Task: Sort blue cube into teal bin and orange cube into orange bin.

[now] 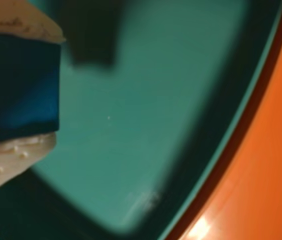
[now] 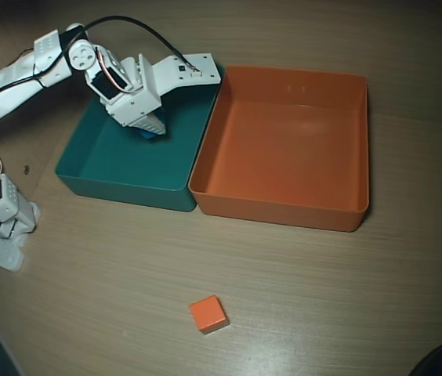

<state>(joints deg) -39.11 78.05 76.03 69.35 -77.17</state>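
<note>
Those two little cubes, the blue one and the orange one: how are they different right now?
The blue cube is clamped in the gripper over the teal bin; the orange cube lies untouched on the table, outside both bins. Blue is mostly hidden in the overhead view; orange is fully visible. They differ in colour. Both are small with plain faces.

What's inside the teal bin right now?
Only the blue cube, shut in the claw over the teal bin. The arm hides part of the floor overhead; the cube is not touching down.
</note>
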